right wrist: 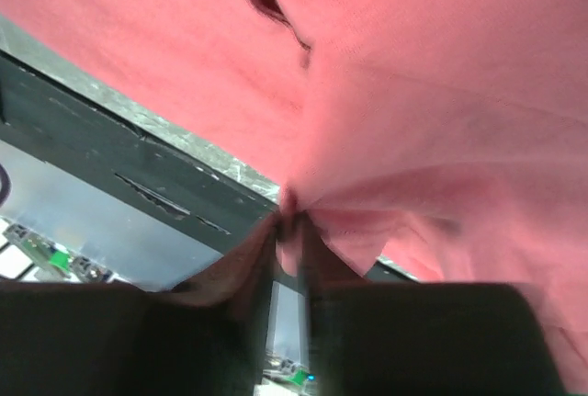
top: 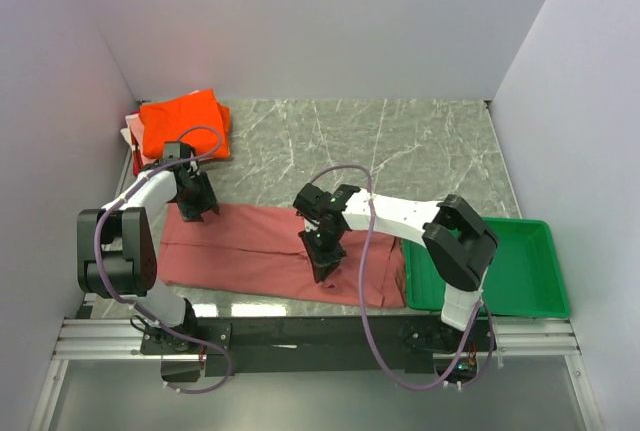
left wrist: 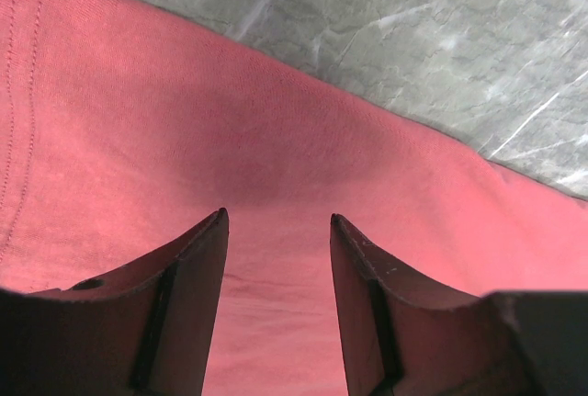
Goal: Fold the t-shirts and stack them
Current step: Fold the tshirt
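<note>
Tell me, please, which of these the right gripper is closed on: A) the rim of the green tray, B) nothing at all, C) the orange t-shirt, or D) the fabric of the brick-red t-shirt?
D: in the right wrist view the right gripper has a bunched fold of the brick-red t-shirt pinched between its closed fingers, near the shirt's front edge.

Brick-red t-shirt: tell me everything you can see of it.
Soft matte knit, stitched hem, the brick-red t-shirt lies as a long, lightly wrinkled band along the near side of the marble table. The right gripper pinches a bunched fold at its near edge; the left gripper hangs open above its far-left part. Its right end lies beside the green tray.
</note>
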`<state>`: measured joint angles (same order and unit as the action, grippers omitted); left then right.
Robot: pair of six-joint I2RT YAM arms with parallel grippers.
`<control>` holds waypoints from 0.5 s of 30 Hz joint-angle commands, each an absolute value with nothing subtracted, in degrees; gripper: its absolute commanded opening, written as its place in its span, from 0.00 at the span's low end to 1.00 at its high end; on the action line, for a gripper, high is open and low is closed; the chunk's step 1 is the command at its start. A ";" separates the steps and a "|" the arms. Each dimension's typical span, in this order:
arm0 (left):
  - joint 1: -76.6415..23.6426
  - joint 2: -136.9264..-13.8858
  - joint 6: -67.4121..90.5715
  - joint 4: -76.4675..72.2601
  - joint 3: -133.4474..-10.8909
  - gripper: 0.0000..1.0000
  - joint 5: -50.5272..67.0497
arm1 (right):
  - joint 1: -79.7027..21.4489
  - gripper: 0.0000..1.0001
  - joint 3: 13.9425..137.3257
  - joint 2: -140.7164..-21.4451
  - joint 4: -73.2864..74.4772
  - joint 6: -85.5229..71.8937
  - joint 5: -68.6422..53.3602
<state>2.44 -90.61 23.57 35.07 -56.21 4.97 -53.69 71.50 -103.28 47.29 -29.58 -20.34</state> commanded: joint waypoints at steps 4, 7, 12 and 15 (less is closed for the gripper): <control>2.64 -89.91 22.76 34.98 -56.16 0.54 5.54 | -53.00 0.41 74.44 -102.49 48.34 -29.18 -20.49; 2.64 -90.00 22.85 34.80 -55.90 0.54 5.45 | -51.34 0.46 73.92 -99.25 48.25 -31.90 -16.80; 2.64 -90.88 23.12 34.37 -55.37 0.55 5.27 | -47.20 0.51 70.76 -93.61 47.82 -36.29 -10.47; 2.90 -92.45 23.20 33.75 -55.28 0.54 5.27 | -44.30 0.53 67.25 -92.11 47.55 -38.31 -7.04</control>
